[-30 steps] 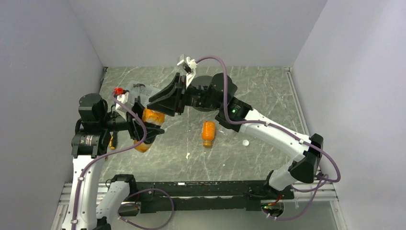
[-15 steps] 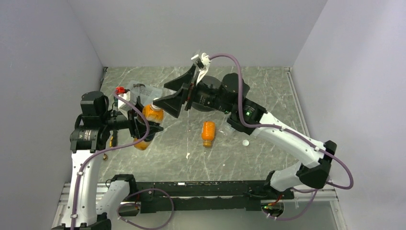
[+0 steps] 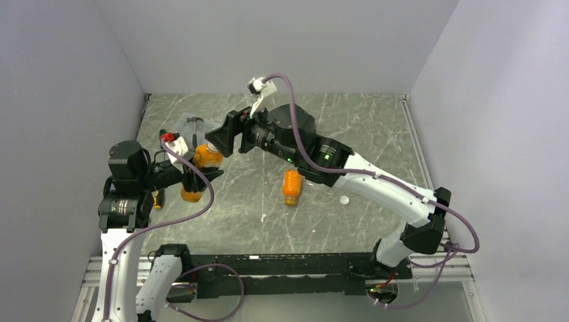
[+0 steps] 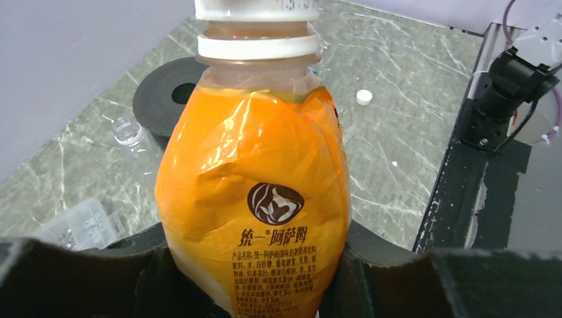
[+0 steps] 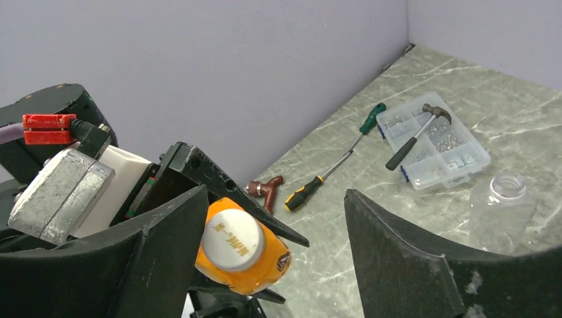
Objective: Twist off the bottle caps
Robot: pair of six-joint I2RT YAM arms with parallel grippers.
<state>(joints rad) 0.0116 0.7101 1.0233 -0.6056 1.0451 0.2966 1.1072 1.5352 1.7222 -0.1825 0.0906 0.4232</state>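
My left gripper (image 4: 255,262) is shut on a stubby orange bottle (image 4: 255,172), held off the table (image 3: 376,127) with its white cap (image 4: 257,8) still on the neck. In the right wrist view that cap (image 5: 233,240) faces the camera. My right gripper (image 5: 275,199) is open around it. The cap sits close to the left finger, and a wide gap separates it from the right finger (image 5: 397,258). From above, the right gripper (image 3: 220,139) meets the bottle (image 3: 204,157) at its cap end. A second orange bottle (image 3: 292,186) lies on its side mid-table.
A loose white cap (image 3: 344,199) lies right of centre. A clear uncapped bottle (image 5: 502,202), a screw box (image 5: 457,156) with a hammer (image 5: 417,136) on it, a screwdriver (image 5: 331,169) and a brown fitting (image 5: 265,189) lie by the left wall. A black disc (image 4: 166,96) is at the back.
My right gripper let go of the cap, opened wide, swung back and turned, then came back around the cap with its jaws a little narrower. The left gripper shifted slightly with the bottle.
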